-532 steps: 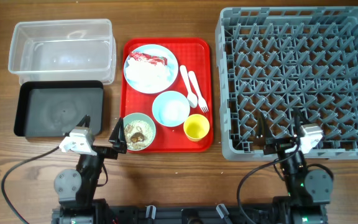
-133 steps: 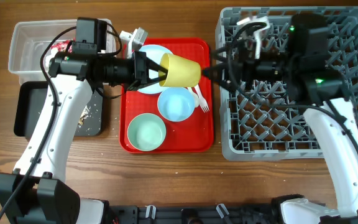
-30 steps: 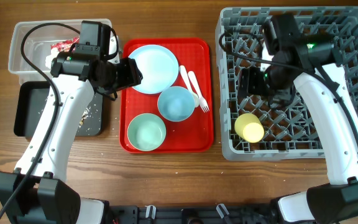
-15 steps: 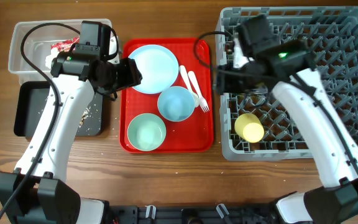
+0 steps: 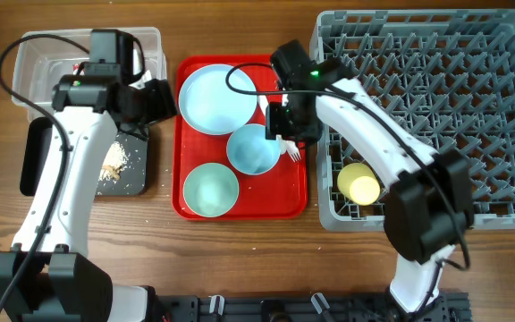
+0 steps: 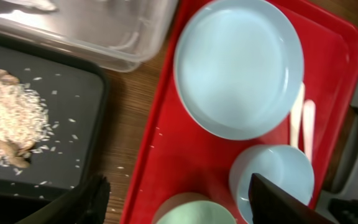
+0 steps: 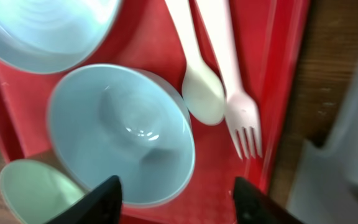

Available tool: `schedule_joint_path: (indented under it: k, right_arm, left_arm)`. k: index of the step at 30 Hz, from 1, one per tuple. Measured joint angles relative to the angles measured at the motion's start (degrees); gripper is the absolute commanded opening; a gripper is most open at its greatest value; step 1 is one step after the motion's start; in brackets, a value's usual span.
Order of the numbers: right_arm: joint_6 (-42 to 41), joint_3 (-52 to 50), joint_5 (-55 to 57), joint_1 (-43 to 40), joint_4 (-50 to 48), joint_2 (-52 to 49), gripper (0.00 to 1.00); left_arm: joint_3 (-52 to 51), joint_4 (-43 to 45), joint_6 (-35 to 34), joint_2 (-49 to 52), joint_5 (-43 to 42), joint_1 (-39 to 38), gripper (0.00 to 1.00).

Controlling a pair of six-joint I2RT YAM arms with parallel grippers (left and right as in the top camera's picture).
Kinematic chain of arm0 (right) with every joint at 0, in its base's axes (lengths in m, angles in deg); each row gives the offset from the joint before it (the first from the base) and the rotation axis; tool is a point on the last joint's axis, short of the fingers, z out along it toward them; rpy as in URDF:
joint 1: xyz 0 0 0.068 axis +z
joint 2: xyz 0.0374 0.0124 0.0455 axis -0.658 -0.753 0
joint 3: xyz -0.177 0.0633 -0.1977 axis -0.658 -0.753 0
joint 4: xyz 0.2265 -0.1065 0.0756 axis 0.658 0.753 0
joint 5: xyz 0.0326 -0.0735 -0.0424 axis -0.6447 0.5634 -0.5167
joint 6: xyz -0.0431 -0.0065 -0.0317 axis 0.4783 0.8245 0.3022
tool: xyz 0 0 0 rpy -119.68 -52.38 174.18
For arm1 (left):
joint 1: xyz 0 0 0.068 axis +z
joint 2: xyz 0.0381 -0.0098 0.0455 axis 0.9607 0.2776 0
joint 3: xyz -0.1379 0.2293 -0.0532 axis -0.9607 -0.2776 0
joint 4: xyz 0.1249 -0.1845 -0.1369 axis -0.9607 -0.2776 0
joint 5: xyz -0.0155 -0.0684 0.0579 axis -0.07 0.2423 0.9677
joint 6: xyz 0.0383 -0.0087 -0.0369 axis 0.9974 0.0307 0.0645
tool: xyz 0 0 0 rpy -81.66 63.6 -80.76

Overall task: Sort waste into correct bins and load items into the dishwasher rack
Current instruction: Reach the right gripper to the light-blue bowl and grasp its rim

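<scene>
Overhead, the yellow cup [image 5: 361, 182] lies in the grey rack [image 5: 472, 89]; the right gripper [image 7: 178, 190] is half open and closing, empty, over the light blue bowl [image 7: 120, 134]; the left gripper [image 6: 179, 202] is spread and empty too.

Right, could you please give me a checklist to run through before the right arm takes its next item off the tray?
1. The right pincer is open and empty: ok.
2. The light blue bowl nearest it is empty: ok.
3. The spoon is clear of that bowl's rim: ok.
4. The fork lies flat beside the spoon: ok.
5. The yellow cup sits in the dishwasher rack: ok.
6. The left pincer is open, apart from the right arm: ok.
</scene>
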Motion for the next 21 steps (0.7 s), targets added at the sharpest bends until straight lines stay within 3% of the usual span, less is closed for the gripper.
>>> schedule_joint_path:
  k: [4, 8, 13, 21]
  right_arm:
    - [-0.33, -0.02, -1.44, 0.00, -0.68, -4.07, 0.36]
    - [-0.44, -0.04, -2.05, 0.00, -1.38, -5.75, 0.27]
    - [-0.31, -0.07, -1.70, 0.00, -2.32, -5.97, 0.25]
    - [-0.22, -0.07, -0.46, 0.00, -3.43, -6.56, 0.04]
  left_arm:
    - [0.00, 0.02, 0.00, 0.00, 1.14, 2.54, 0.83]
    - [0.00, 0.00, 0.04, 0.00, 1.60, 3.56, 1.00]
    - [0.00, 0.00, 0.00, 0.00, 1.60, 3.56, 1.00]
    - [0.00, 0.00, 0.00, 0.00, 1.60, 3.56, 1.00]
